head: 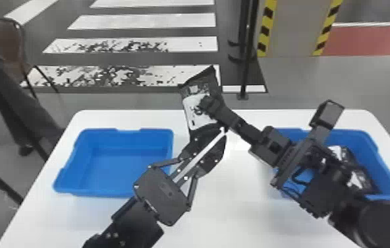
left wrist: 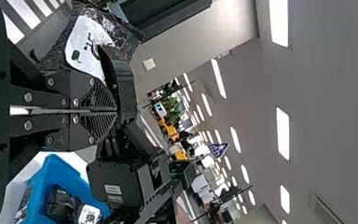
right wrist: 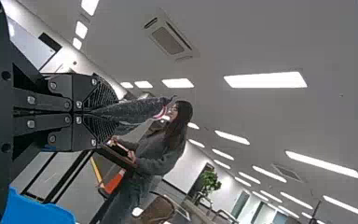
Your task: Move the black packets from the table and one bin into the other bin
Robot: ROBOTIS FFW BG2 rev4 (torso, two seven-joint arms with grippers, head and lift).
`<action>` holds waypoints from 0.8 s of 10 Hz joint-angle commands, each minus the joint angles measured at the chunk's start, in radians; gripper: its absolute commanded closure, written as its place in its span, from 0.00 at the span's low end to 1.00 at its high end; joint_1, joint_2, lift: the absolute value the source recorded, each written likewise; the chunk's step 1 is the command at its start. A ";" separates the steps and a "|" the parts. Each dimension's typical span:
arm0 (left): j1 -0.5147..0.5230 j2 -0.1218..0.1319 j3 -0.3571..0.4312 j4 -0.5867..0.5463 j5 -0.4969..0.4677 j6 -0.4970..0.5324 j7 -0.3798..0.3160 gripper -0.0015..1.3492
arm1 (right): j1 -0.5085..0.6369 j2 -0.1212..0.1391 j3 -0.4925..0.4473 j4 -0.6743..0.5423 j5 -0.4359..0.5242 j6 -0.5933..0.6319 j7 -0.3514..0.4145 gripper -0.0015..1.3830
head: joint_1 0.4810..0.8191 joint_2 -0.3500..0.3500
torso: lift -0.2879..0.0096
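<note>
- Head view: we see our right gripper [head: 207,103] closed on a black packet [head: 195,112] with a white label, holding it raised off the counter [head: 234,211], tilted, in the space between the two bins as we look at it.
- Our left gripper [head: 224,129] is beside the lower end of that packet, its fingers brought together; we cannot tell whether it touches the packet.
- In the right wrist view we find the packet pinched between the two pads, sticking out past the fingertips.
- In the left wrist view we see that arm's own ribbed pads meeting, with the packet's labelled face just beside them.
- The left bin [head: 128,141], blue, sits on the left part of the counter.
- The right bin [head: 383,171], also blue, sits on the right part, with more black packets [head: 362,181] lying inside, partly hidden by our right arm.
</note>
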 commanded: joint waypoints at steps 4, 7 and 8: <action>0.060 -0.048 0.119 0.032 0.109 -0.057 0.000 0.09 | 0.080 0.005 -0.249 0.034 0.226 -0.062 0.000 0.92 | 0.63 0.52 | 0.60; 0.109 -0.117 0.245 0.032 0.220 -0.061 0.000 0.09 | 0.176 0.014 -0.468 0.102 0.493 -0.042 -0.017 0.92 | 0.63 0.37 | 0.60; 0.116 -0.128 0.263 0.032 0.236 -0.064 0.000 0.09 | 0.171 0.012 -0.498 0.127 0.579 -0.027 -0.022 0.92 | 0.63 0.33 | 0.60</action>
